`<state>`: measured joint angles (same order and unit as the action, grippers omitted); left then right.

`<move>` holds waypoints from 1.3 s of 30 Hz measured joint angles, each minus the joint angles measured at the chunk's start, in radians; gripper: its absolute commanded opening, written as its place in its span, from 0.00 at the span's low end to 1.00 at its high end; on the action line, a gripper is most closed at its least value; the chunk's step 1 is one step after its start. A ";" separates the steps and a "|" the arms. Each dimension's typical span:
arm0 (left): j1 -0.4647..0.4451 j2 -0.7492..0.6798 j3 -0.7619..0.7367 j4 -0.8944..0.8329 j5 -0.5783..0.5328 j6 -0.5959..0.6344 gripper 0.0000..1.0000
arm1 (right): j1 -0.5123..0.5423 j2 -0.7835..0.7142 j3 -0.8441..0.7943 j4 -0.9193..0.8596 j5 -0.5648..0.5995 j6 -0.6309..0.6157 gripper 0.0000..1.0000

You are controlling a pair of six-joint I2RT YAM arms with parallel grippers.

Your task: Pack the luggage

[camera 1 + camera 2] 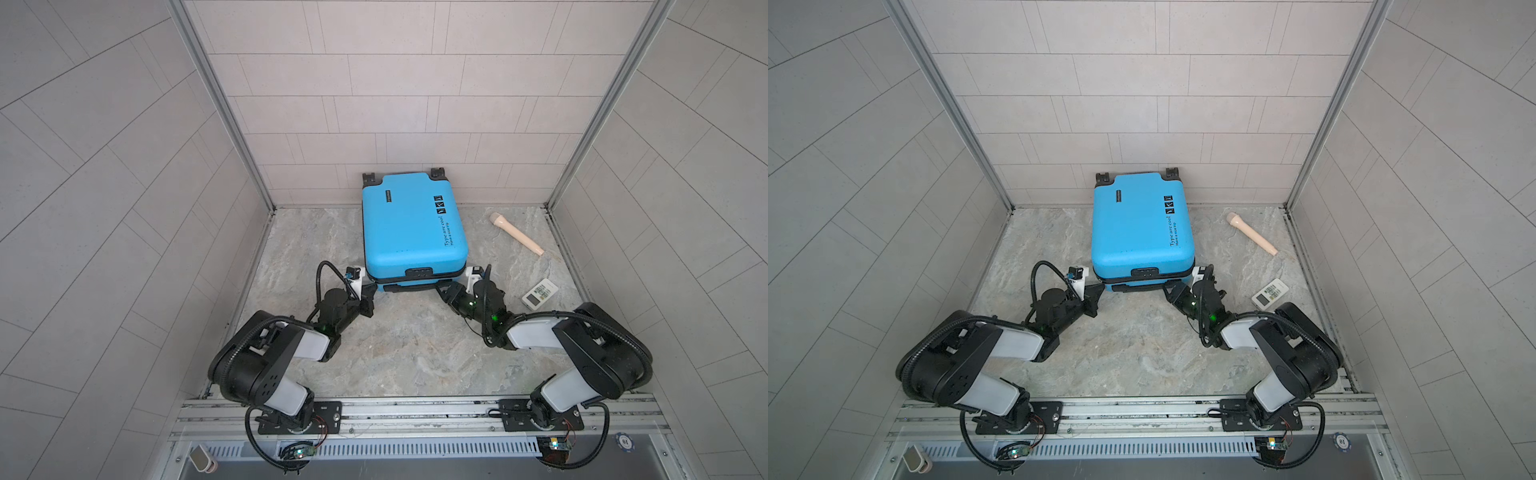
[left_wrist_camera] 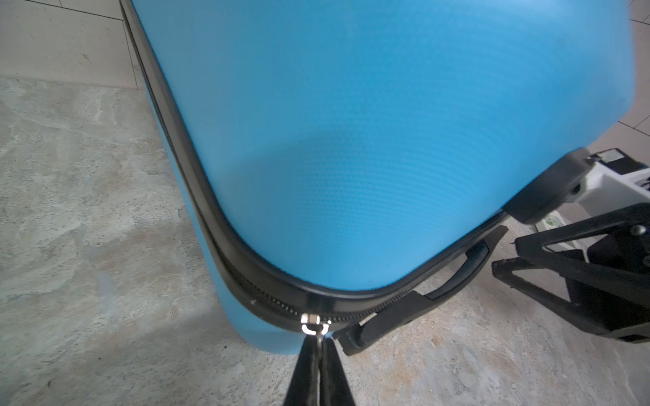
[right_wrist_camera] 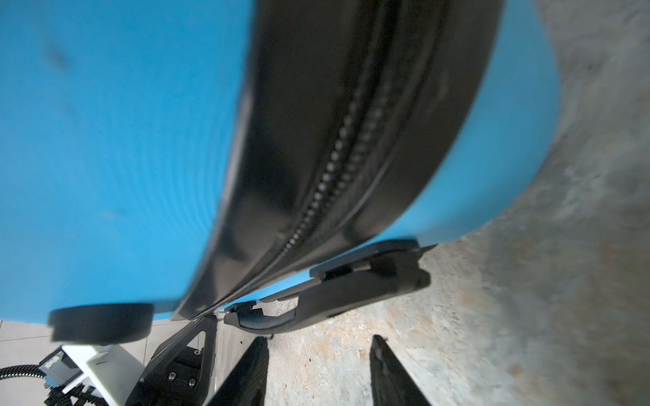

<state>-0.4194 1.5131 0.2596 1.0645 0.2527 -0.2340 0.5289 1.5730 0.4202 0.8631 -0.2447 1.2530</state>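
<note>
Apparently mid-zipping the shut blue suitcase [image 1: 411, 224] at frame centre, pinching its zipper pull [image 2: 314, 325] with left gripper [image 2: 318, 339], with right gripper [image 3: 320, 339] spread, empty.

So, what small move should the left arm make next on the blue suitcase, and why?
Probably draw the left end effector along the zipper, taking the zipper pull with it. It is shut on that pull at a near corner of the luggage, which lies closed, while the right end effector is open near the handle.
</note>
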 measured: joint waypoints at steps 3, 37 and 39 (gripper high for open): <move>-0.002 -0.001 0.000 -0.002 -0.002 0.000 0.00 | 0.037 0.055 0.001 0.092 0.039 0.032 0.48; -0.057 -0.081 0.018 -0.123 -0.053 0.024 0.00 | 0.109 0.429 0.040 0.624 0.303 0.349 0.00; -0.064 -0.106 0.026 -0.170 -0.066 0.026 0.00 | 0.116 0.433 0.042 0.628 0.318 0.349 0.00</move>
<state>-0.4835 1.4075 0.2855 0.8944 0.1864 -0.2077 0.6445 2.0060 0.4622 1.4910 0.0734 1.6016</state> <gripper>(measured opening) 0.053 0.213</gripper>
